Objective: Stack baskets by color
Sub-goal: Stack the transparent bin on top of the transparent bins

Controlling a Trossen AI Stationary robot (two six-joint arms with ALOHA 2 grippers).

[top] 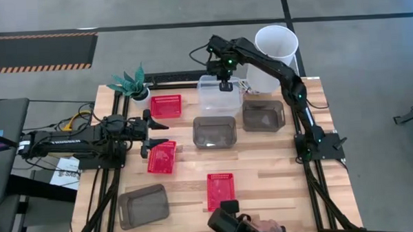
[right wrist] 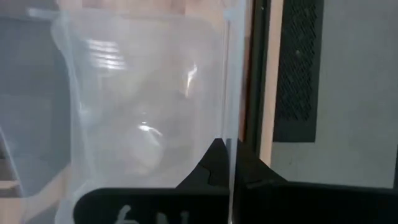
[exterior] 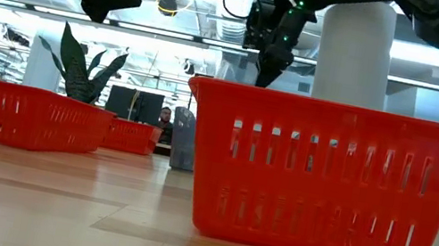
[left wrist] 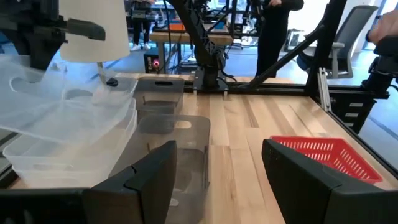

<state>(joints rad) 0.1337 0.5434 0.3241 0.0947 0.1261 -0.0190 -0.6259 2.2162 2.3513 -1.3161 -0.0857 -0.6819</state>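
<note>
The right gripper point(top: 225, 86), closed on the rim of a clear basket point(top: 218, 96) at the far edge of the desk point(top: 277, 175), is stacking clear baskets; next it must release squarely, while the left gripper point(top: 152, 134) waits partly open and empty above a red basket point(top: 162, 157).

The wooden table point(top: 277, 175) stands on a grey floor point(top: 370, 69) that has dark lines and a black mat point(top: 39, 51) with striped edges. Behind the table there is a large room with ceiling lights point(exterior: 168, 5), desks point(left wrist: 186, 38) and an office chair point(left wrist: 339, 53).
</note>
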